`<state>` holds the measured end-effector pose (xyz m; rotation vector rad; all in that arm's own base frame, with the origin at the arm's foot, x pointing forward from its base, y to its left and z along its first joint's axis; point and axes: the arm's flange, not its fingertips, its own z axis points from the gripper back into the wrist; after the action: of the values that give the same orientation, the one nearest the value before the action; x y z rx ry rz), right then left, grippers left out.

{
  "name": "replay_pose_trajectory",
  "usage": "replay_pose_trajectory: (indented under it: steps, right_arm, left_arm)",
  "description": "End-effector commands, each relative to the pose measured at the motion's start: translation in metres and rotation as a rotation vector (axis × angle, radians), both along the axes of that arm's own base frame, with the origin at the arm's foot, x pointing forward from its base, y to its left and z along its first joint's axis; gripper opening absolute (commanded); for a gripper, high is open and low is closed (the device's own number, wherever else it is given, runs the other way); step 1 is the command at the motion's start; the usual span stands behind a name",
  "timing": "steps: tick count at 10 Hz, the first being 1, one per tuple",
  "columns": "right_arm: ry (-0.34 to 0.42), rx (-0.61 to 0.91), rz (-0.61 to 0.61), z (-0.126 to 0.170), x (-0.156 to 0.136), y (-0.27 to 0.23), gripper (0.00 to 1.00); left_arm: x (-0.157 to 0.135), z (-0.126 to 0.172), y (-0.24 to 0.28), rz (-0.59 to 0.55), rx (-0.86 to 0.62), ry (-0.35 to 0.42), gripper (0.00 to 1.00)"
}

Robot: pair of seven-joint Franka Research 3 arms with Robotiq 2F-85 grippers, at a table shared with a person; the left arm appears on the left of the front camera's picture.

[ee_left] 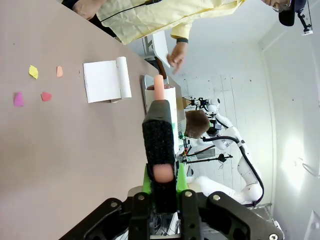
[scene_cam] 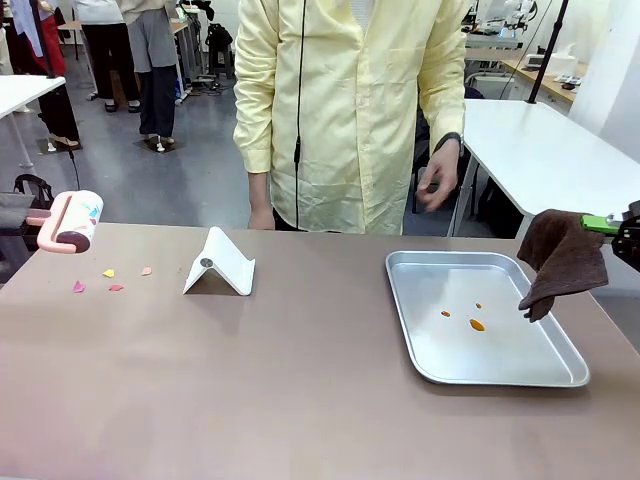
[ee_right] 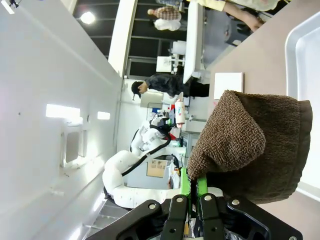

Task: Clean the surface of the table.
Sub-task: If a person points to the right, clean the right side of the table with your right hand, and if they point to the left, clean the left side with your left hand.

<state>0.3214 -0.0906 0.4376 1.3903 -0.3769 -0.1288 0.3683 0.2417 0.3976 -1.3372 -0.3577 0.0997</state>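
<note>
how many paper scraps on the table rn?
4, all on the table left of the white stand: yellow scrap and peach scrap farther back, pink scrap and red scrap nearer the robot. The stand could hide more.

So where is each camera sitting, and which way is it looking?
Front view: between the arms, facing across the table at the person; the right gripper holds a brown cloth by the tray.
Left wrist view: on the left arm, looking along the left gripper and its lint roller, across table and paper scraps.
Right wrist view: on the right arm, looking along its gripper at the cloth and tray.
Shared: both wrist views show the white stand.
</note>
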Motion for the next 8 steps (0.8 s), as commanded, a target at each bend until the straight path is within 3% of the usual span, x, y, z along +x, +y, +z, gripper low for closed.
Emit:
replay_pose_trajectory:
  steps: [1, 8]
  right_arm:
    - [-0.009, -0.003, -0.001, 0.0035, -0.0007, 0.0002, 0.00]
    - [-0.009, -0.003, -0.001, 0.0035, -0.0007, 0.0002, 0.00]
  left_arm:
    - [-0.0028, 0.0039, -0.0006, -0.014, 0.007, -0.015, 0.00]
    - [-0.0028, 0.0039, -0.0006, -0.014, 0.007, -0.015, 0.00]
